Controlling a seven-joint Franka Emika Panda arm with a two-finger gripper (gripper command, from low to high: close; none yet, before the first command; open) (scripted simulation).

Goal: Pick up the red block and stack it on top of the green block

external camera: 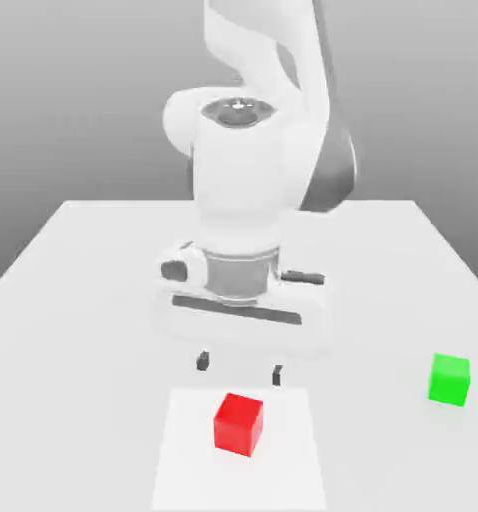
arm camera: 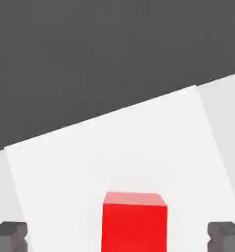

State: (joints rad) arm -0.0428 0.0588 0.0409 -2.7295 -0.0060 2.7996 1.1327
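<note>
On the near part of the white table (external camera: 73, 260), on a brighter white square patch (external camera: 183, 470): red block (external camera: 238, 424), flat on one face, corner turned slightly toward the exterior view. Well apart from it, toward the exterior view's right and a little farther back, green block (external camera: 449, 379), also flat on the table, nothing on top. Both loose and untouched, so task judged at its very start: red cube not yet grasped, stack not yet begun. Above and just behind the red block, gripper (external camera: 240, 368), spread wide and pinching nothing, dark fingertips (external camera: 203, 360) clear of the table and pointing straight down. From the hand view, red block (arm camera: 134, 221) between the two dark pads (arm camera: 9, 236), gaps on both sides. Arm folded over itself, wrist level, hand hanging low under the big white forearm (external camera: 243, 190). Likely reason for the pose: lined up for a straight descent, fingers wide enough to pass either side of the cube.
</note>
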